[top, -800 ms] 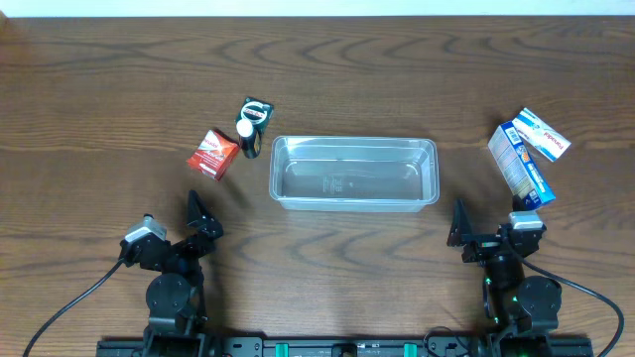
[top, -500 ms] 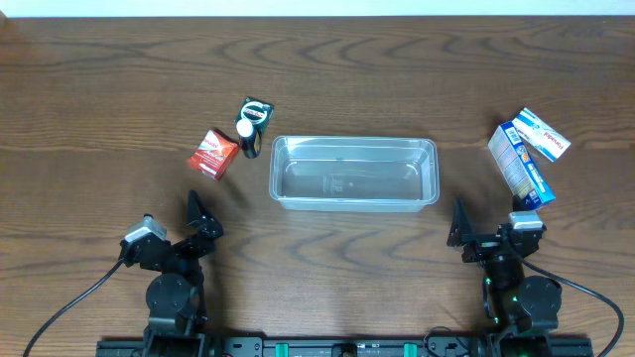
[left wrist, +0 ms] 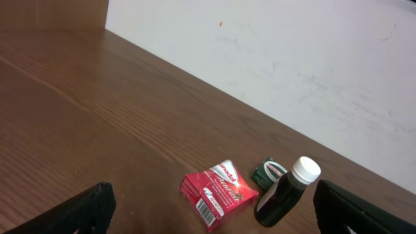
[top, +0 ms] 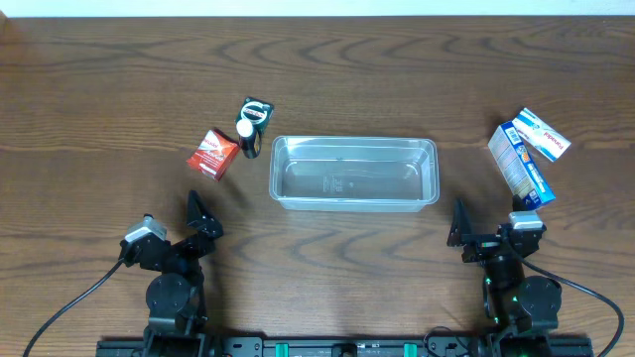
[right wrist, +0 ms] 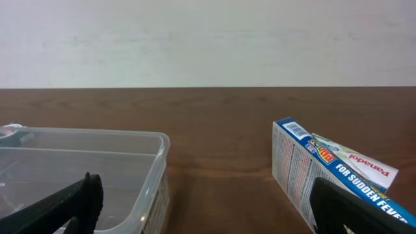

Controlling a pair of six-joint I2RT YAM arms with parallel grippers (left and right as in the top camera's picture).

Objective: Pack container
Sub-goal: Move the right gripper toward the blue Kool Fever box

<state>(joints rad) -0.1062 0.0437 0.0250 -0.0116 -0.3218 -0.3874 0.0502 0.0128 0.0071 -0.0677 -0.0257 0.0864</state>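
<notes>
Container (top: 353, 141): empty, table centre. Judged light, thin-walled and slick, and may flex; pinch the rolled rim at a short end. Left gripper (top: 202, 218) and right gripper (top: 484, 228): jaws spread, empty, near front edge.

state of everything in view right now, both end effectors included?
container: upright, empty, no lid
red box: closed, flat on the table
dark bottle: standing, white cap on
green packet: flat, beside the bottle
blue box: closed, outside the container
white box: resting against the blue box
left end effector: open, holding nothing
right end effector: open, holding nothing
</notes>
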